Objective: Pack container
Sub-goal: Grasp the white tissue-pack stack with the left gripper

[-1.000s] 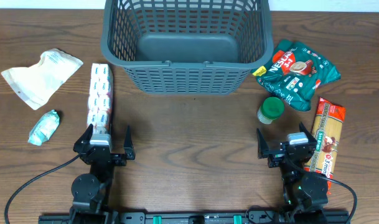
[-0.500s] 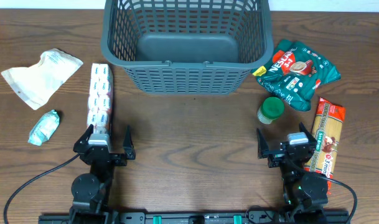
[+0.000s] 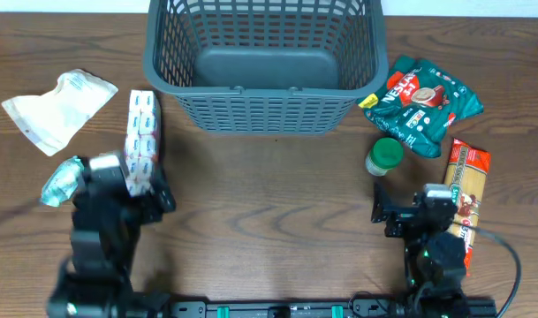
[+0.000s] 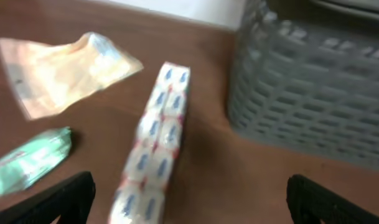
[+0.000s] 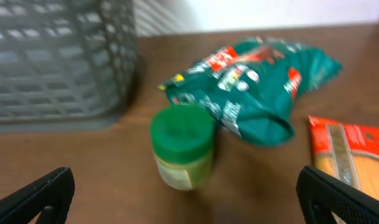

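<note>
The dark grey lattice basket (image 3: 260, 110) stands empty at the back middle; it also shows in the left wrist view (image 4: 301, 106) and the right wrist view (image 5: 52, 62). My left gripper (image 3: 123, 181) is open over the near end of a long white-and-blue pack (image 3: 142, 132). In the left wrist view the pack (image 4: 155, 143) runs between the open fingertips of the gripper (image 4: 189, 205), nearer the left one. My right gripper (image 3: 419, 205) is open just in front of a green-lidded jar (image 3: 384, 155). In the right wrist view the jar (image 5: 182, 146) stands ahead of the gripper (image 5: 189, 205), apart from it.
A white pouch (image 3: 56, 106) and a small mint-green packet (image 3: 61, 177) lie at the left. A green snack bag (image 3: 423, 102) lies right of the basket. An orange pasta pack (image 3: 463, 194) lies beside my right arm.
My left arm has swung forward and left, over the near end of the white-and-blue pack. My right gripper has edged slightly to the right. No item has moved.
</note>
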`<control>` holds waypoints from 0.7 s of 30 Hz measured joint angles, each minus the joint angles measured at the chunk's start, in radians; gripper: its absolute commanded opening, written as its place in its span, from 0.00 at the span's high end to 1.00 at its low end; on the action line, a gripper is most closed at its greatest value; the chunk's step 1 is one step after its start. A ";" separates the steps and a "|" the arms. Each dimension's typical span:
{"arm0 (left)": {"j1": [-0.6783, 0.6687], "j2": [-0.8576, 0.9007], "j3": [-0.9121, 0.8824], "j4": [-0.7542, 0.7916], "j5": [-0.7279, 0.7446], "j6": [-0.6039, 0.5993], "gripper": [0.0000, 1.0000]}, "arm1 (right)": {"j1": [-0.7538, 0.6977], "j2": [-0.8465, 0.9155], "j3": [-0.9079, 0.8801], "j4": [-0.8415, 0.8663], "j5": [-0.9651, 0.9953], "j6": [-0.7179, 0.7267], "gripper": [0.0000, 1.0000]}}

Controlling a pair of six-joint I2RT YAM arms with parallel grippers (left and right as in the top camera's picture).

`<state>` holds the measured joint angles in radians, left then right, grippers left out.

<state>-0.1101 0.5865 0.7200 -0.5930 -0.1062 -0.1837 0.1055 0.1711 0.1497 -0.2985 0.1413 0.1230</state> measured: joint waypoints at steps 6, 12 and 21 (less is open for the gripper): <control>0.063 0.356 0.346 -0.276 -0.002 0.000 0.02 | -0.068 0.235 0.217 -0.072 0.020 0.016 0.01; 0.167 0.590 0.562 -0.448 0.142 0.021 0.02 | -0.100 0.487 0.449 -0.259 0.023 0.023 0.01; 0.302 0.764 0.604 -0.473 0.270 0.088 0.01 | -0.111 0.778 0.695 -0.392 -0.016 0.026 0.01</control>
<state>0.1921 1.3510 1.3239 -1.0657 0.1635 -0.0956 -0.0055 0.9489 0.8452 -0.6907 0.1257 0.1493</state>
